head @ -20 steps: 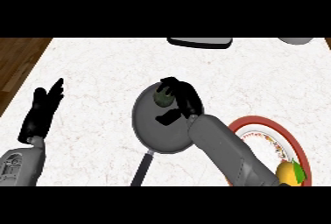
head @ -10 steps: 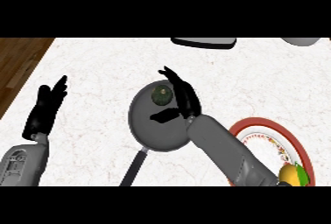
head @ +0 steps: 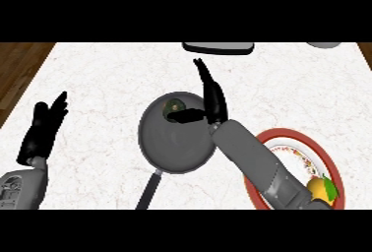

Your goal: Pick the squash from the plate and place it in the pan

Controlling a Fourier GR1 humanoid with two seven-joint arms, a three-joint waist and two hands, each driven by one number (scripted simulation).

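Dark-green squash point(head: 174, 106) lies inside the grey pan point(head: 174, 147) near its far rim, right hand point(head: 212, 98) beside it with fingers straight and spread, holding nothing; probably firm, rounded, smooth-skinned, best grasped across its middle.

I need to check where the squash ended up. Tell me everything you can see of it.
The squash is a small, round, dark green thing with a paler mottled patch. It lies inside the grey pan, near its far rim. The right robot hand is open beside it, thumb close by; whether they touch cannot be told.
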